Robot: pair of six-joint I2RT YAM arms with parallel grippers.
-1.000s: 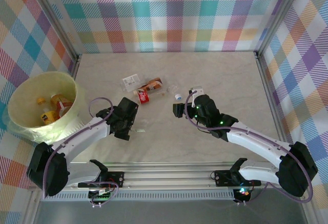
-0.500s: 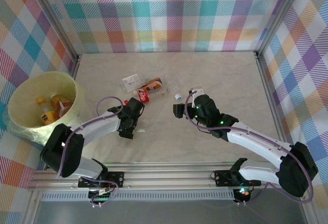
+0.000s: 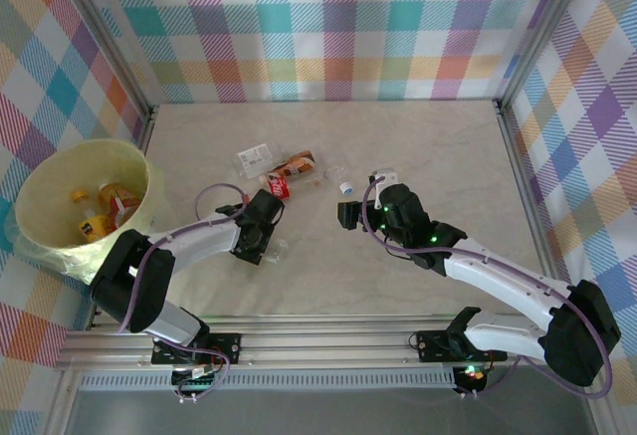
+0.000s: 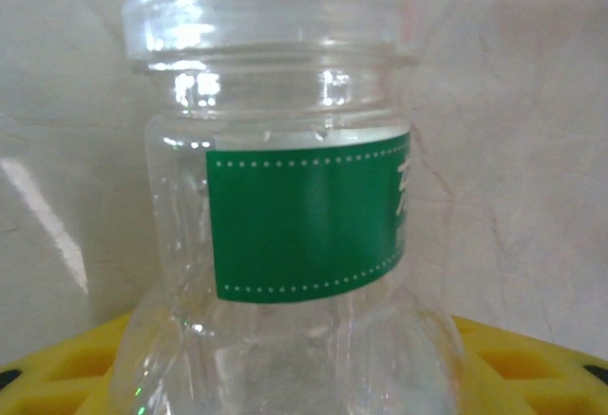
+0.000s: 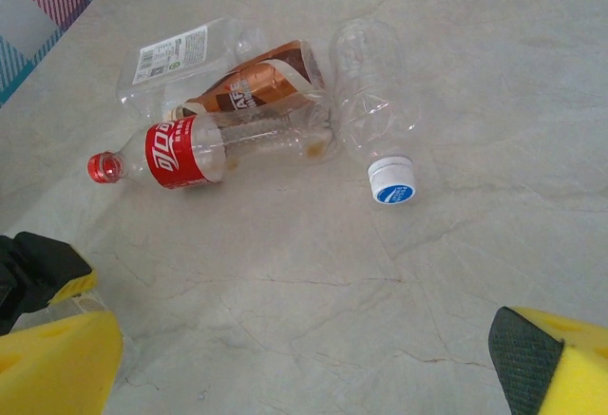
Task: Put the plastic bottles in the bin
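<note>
The bin stands at the left edge of the table, with about 3 bottles inside, showing orange and yellow. The left arm reaches from its base toward the middle of the table. The left gripper is low over the surface, touching or just beside a small clear bottle. From above, its finger gap is hidden. Just beyond lie 4 more, close together: a red-label bottle, a brown-label bottle, a white-label bottle and a blue-capped bottle. The right gripper hovers near the blue-capped one, apart from it. Plaid walls surround the table.
</note>
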